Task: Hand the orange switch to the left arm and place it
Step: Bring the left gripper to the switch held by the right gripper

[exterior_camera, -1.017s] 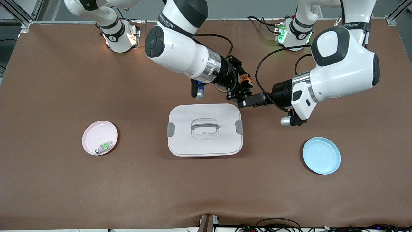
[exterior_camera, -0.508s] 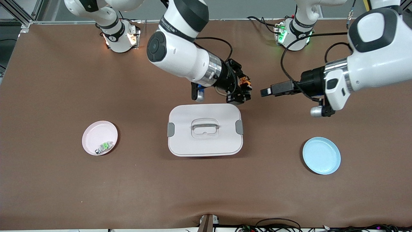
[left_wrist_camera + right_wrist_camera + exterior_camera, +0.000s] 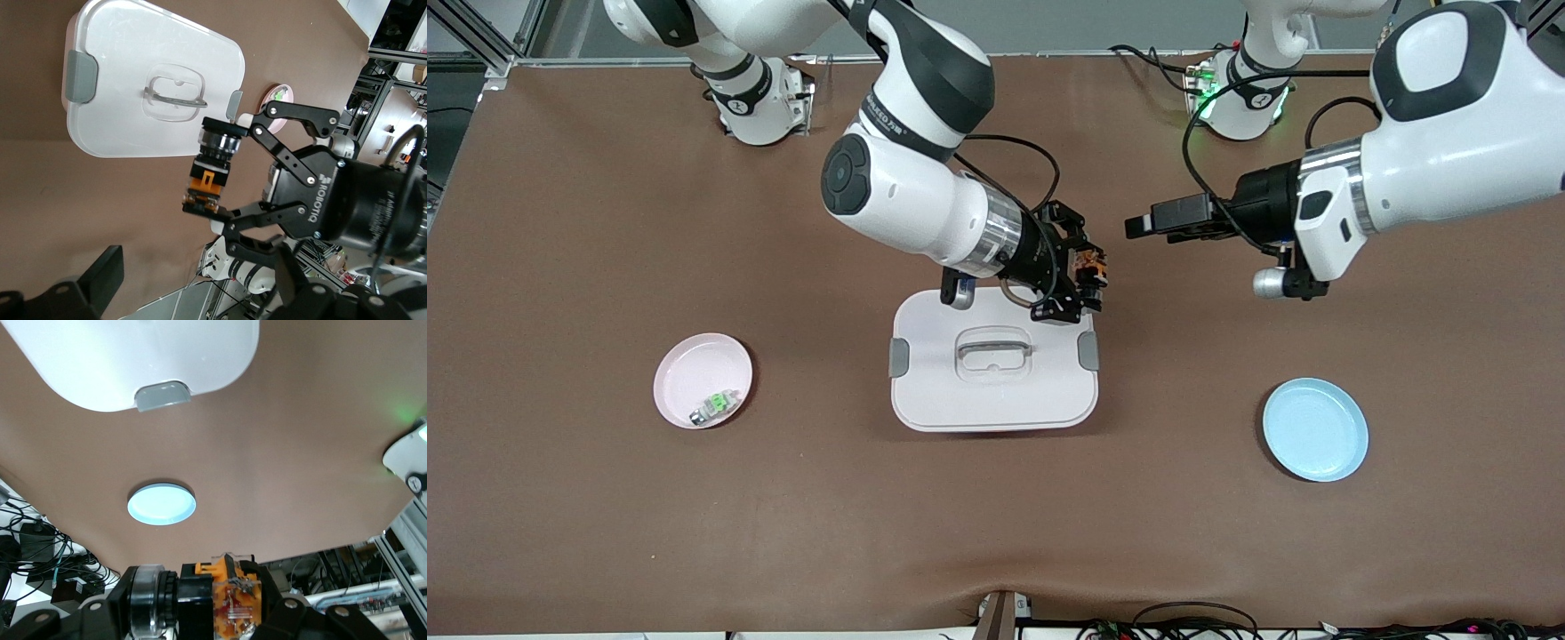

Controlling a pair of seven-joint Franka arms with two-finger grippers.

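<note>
My right gripper (image 3: pixel 1083 284) is shut on the orange switch (image 3: pixel 1090 267) and holds it in the air over the corner of the white box (image 3: pixel 996 396) that lies toward the robot bases and the left arm's end. The right wrist view shows the switch (image 3: pixel 227 597) clamped between the fingers. The left wrist view shows the right gripper (image 3: pixel 220 170) gripping the switch (image 3: pixel 208 175) by both ends. My left gripper (image 3: pixel 1136 228) is open and empty. It hangs in the air toward the left arm's end, apart from the switch.
A pink plate (image 3: pixel 694 369) holding a small green-and-silver part (image 3: pixel 713 406) lies toward the right arm's end. A blue plate (image 3: pixel 1316 429) lies toward the left arm's end. The box has grey side latches (image 3: pixel 1088 350) and a lid handle (image 3: pixel 993 342).
My left gripper has drawn back from the switch toward its own end of the table. My right gripper has carried the switch from beside the box to over the box's corner.
</note>
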